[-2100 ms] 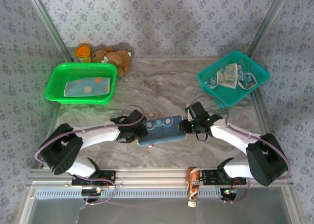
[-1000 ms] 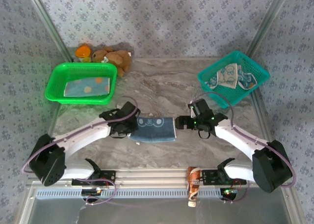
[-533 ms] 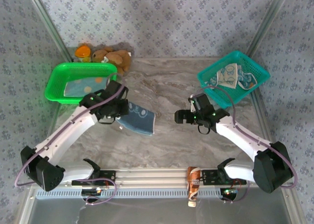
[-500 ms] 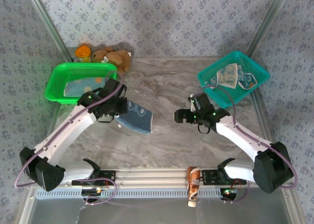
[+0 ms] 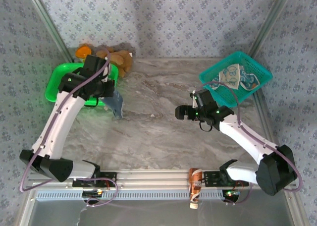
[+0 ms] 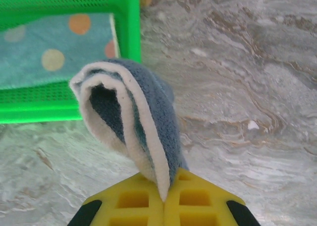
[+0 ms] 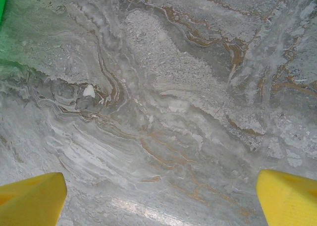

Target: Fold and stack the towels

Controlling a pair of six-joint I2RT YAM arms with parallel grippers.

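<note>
A folded blue-grey towel point(image 5: 116, 106) point(image 6: 143, 122) hangs from my left gripper point(image 5: 106, 90) point(image 6: 166, 191), which is shut on its upper edge. It dangles above the table just outside the right wall of the green basket point(image 5: 52, 85) point(image 6: 130, 32). A blue towel with orange and cream dots point(image 6: 54, 52) lies flat in that basket. Pale towels with blue motifs point(image 5: 233, 78) lie crumpled in the teal basket point(image 5: 212, 89) at the back right. My right gripper point(image 5: 181, 112) point(image 7: 158, 201) stands open over bare marble-patterned table, holding nothing.
A brown plush toy point(image 5: 120, 58) and an orange object point(image 5: 84, 51) sit behind the green basket against the back wall. A small brown item point(image 5: 194, 185) rests on the front rail between the arm bases. Metal frame posts slant along both sides.
My left arm has lifted the folded blue-grey towel off the middle of the table and carried it back-left to the green basket. The right gripper let it go and stays open, drifting slightly back.
</note>
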